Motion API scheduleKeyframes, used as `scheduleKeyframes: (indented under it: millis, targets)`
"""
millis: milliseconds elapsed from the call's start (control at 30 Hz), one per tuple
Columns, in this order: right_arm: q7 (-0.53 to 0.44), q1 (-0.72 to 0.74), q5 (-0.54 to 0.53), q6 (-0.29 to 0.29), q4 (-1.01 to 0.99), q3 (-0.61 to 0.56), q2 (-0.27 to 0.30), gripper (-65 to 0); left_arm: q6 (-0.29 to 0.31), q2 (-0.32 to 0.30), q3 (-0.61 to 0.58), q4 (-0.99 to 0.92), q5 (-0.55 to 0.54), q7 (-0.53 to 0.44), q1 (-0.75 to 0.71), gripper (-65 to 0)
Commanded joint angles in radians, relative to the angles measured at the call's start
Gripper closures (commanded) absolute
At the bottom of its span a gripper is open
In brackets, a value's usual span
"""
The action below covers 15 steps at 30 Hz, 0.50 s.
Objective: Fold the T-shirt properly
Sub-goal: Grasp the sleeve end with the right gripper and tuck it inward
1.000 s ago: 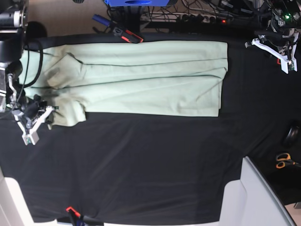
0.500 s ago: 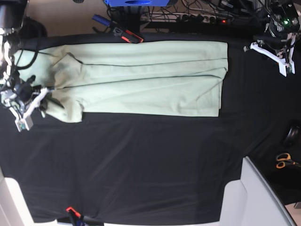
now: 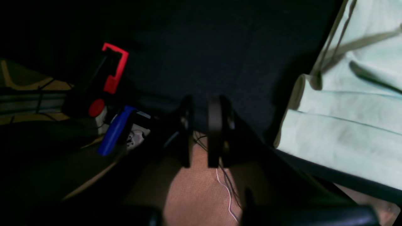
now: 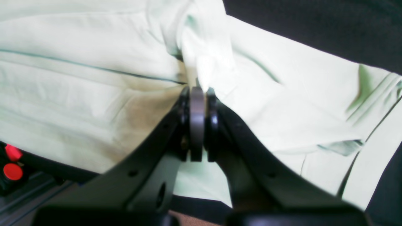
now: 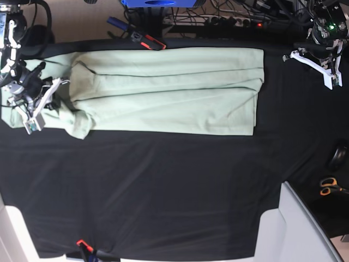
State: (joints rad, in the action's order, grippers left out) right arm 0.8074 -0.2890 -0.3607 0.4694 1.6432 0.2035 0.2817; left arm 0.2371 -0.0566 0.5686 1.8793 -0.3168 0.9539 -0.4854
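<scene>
Overhead, the T-shirt (image 5: 163,90) lies stretched along the far side of the black table cloth (image 5: 163,191), its bunched end at the right gripper (image 5: 38,103), while the left gripper (image 5: 322,65) hangs well apart from it, past the opposite hem. Through the left wrist camera, the left gripper (image 3: 201,131) has its jaws nearly together around nothing, the shirt's folded edge (image 3: 345,110) off to one side. Through the right wrist camera, the right gripper (image 4: 197,121) is clamped on a raised pinch of the T-shirt (image 4: 207,59).
</scene>
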Motion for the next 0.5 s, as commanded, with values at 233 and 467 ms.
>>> scheduleKeyframes:
  millis: [233, 467]
  targets:
    - [0.000, -0.034, -0.004, -0.004, 0.015, 0.007, 0.018, 0.0, 0.000, -0.012, 0.004, 0.013, -0.002, -0.011, -0.003, -6.2]
    - [-0.001, -0.082, -0.004, -0.004, 0.015, 0.070, 0.011, 0.0, 0.000, -0.013, 0.004, 0.013, -0.002, -0.009, -0.003, -6.2]
